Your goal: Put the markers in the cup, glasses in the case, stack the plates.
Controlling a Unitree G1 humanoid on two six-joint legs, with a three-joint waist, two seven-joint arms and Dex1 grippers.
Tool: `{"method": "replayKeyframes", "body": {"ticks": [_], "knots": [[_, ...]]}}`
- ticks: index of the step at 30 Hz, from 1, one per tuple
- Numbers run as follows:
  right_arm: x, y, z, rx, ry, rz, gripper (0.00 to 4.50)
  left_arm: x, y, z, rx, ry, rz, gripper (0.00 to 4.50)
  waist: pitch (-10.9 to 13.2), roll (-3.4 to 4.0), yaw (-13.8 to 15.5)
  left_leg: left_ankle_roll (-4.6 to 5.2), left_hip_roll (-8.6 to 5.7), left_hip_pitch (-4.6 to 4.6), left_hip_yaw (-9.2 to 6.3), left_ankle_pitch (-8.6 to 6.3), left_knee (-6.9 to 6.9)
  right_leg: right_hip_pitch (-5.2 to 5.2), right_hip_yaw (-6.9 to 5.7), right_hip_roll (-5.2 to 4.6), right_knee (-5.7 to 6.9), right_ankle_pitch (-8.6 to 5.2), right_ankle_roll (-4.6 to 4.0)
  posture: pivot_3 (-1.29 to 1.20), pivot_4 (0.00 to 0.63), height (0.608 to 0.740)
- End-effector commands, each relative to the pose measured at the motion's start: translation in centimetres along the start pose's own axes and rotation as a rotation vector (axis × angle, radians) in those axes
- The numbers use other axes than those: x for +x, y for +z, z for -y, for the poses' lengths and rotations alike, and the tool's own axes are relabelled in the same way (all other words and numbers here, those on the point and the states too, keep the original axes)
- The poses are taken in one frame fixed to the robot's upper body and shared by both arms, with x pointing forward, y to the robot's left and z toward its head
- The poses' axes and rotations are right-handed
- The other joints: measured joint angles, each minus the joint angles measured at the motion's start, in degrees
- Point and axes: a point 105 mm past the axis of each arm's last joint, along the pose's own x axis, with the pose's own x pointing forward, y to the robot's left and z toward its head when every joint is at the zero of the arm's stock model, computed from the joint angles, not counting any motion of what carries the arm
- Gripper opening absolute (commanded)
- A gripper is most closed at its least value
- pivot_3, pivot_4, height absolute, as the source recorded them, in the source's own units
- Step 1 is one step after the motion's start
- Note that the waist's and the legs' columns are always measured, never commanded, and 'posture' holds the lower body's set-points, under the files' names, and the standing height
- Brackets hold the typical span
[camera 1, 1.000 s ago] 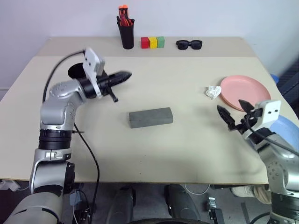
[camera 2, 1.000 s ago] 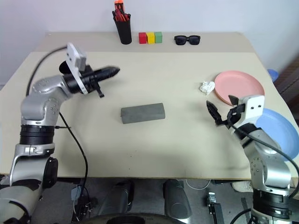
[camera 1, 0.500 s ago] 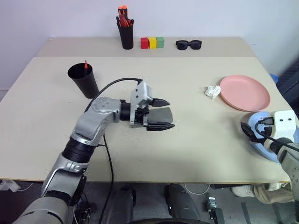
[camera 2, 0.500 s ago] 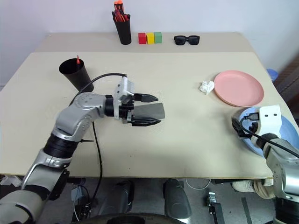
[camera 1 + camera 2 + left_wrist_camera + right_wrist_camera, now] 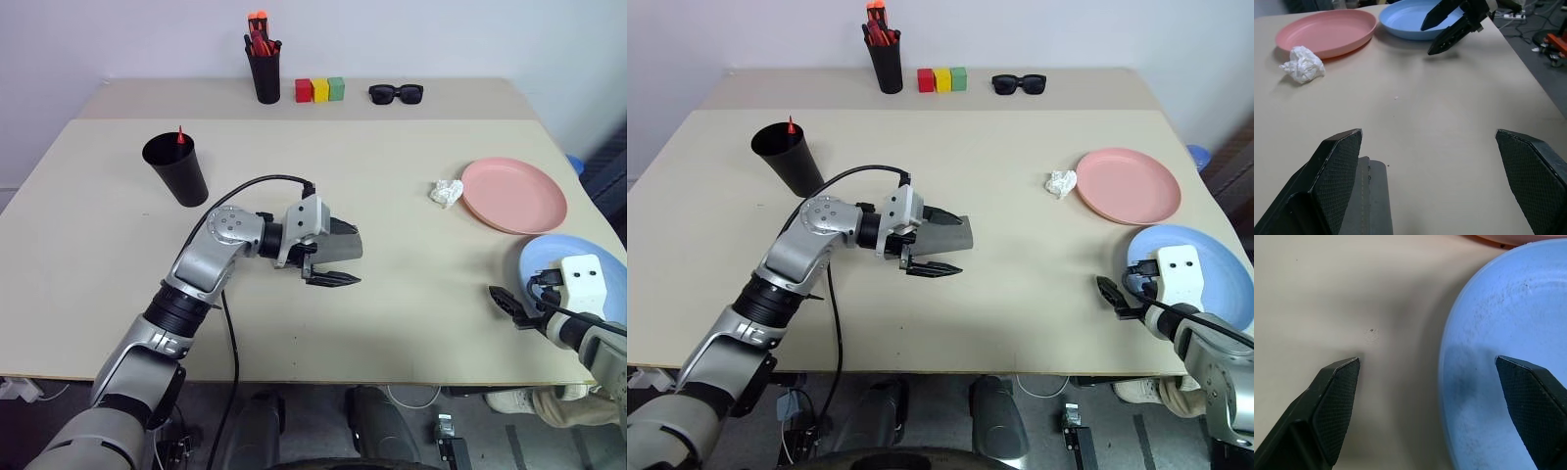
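The left gripper has swung from the tapered black plastic cup down to the grey rectangular case — jaws wide, empty; the right gripper — also spread — has dropped beside the light blue round plate.

Head stereo cams look down over table; wrist cams sit close, both catching blue plate.
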Motion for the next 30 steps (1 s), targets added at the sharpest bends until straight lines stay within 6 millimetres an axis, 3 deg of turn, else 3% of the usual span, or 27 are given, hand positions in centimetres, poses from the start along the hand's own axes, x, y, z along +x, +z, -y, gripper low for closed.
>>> {"method": "replayKeyframes", "body": {"ticks": [1,8,9,13,18,21,26,30], "knots": [[0.1,-0.3,0.3,0.008,-0.025,0.001,3.74,-0.1,0.9,0.0,0.042,-0.012,0.012,4.5,0.0,0.0,0.01,0.0,0.0,0.0,0.0,0.0,0.0,0.0,0.0,0.0,0.0,0.0,0.0,0.0,0.15,0.74],[0.7,-1.2,0.1,-0.014,-0.04,-0.023,0.24,-0.4,0.6,0.3,0.03,-0.024,0.008,4.5,-0.04,-0.07,-0.18,0.0,0.0,0.02,0.0,0.0,0.01,0.02,0.0,0.0,0.0,0.0,0.0,0.0,0.15,0.74],[0.8,-1.2,0.2,-0.026,-0.05,-0.022,0.08,-0.5,0.6,0.4,0.029,-0.025,0.008,4.5,-0.11,-0.18,-0.21,0.0,0.0,0.04,0.0,0.0,0.02,0.05,0.0,0.0,0.0,0.0,0.0,0.0,0.15,0.74],[1.0,-0.2,1.4,-0.104,-0.144,0.017,0.08,-0.6,0.5,0.3,0.022,-0.014,0.008,4.5,-0.12,-0.25,-0.04,0.0,0.0,0.06,0.0,0.0,0.06,0.1,0.0,0.0,-0.02,0.0,0.0,0.0,0.15,0.74],[0.6,4.4,5.3,-0.31,-0.431,0.145,0.08,-0.7,0.3,-0.1,0.02,0.019,0.011,4.5,-0.09,-0.19,-0.03,0.0,0.0,0.03,0.01,0.0,0.04,0.05,0.0,-0.01,-0.04,0.0,0.0,0.0,0.15,0.74],[0.7,6.0,6.3,-0.353,-0.504,0.179,0.08,-0.6,0.3,-0.2,0.02,0.03,0.013,4.5,-0.08,-0.18,-0.12,0.0,0.0,0.01,0.01,0.0,0.0,-0.02,0.01,-0.01,-0.02,0.0,0.0,0.0,0.15,0.74],[2.5,8.6,5.9,-0.386,-0.468,0.271,0.08,-0.8,0.2,-0.3,0.022,0.052,0.009,4.5,-0.09,-0.17,-0.22,0.0,0.0,0.02,0.01,0.0,-0.02,0.0,0.0,-0.01,-0.01,0.0,0.0,0.0,0.15,0.74],[6.9,11.4,3.9,-0.467,-0.329,0.342,0.08,-1.1,0.3,-0.5,0.017,0.099,0.009,4.5,-0.04,-0.11,-0.85,0.01,0.0,0.05,0.09,0.01,0.01,0.01,0.05,-0.02,-0.01,0.02,0.0,0.0,0.15,0.74]]}}
